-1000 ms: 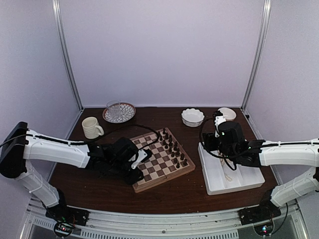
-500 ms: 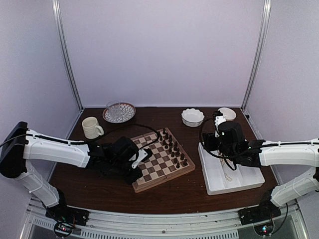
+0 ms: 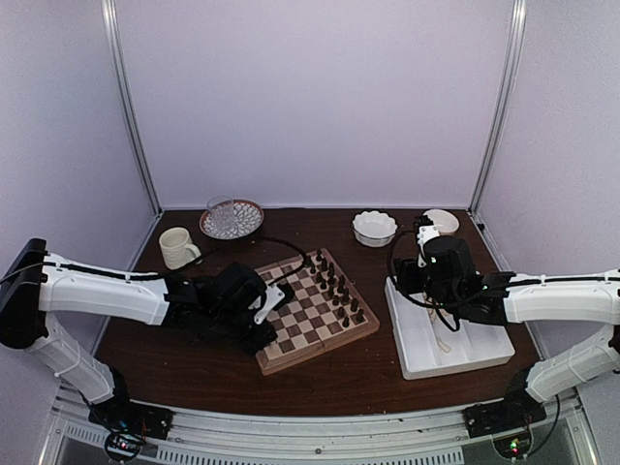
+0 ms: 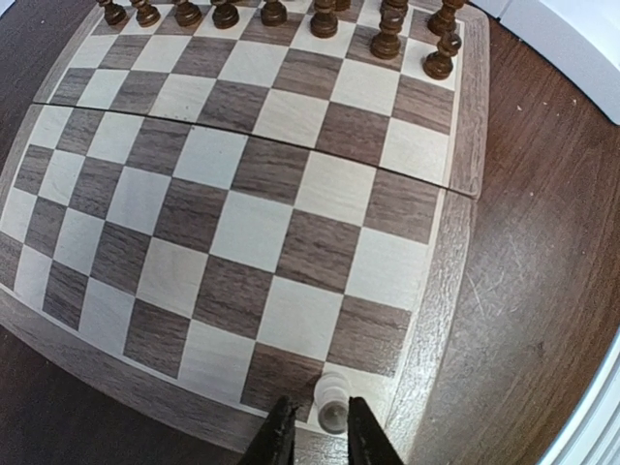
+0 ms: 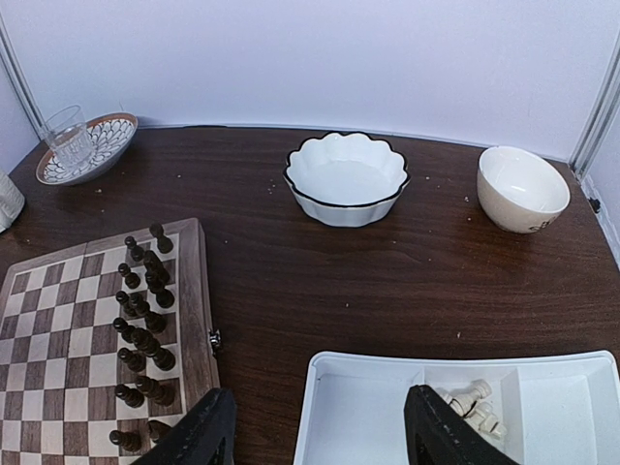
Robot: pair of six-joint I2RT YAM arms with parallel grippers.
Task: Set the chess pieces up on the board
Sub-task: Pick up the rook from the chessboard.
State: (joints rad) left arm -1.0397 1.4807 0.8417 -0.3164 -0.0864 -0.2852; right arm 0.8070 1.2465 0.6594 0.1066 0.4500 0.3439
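Board (image 4: 455,242) corner: left end effector (image 4: 323,444) pinching cream piece (image 4: 332,399); right end effector (image 5: 320,434) spread by tray (image 5: 368,360)

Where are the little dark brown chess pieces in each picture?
Top external: the dark brown pieces line the right side of the board, mid-table.
Left wrist: along the top edge.
Right wrist: lower left.
Shared landmark: the board's checks, seen in all three views.

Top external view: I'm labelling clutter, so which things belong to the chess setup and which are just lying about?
Job: chessboard; cream-white chess pieces in the white tray; one cream-white piece at the board's corner; dark brown pieces already standing.
Lying about: mug; glass on patterned plate; scalloped white bowl; cream bowl.
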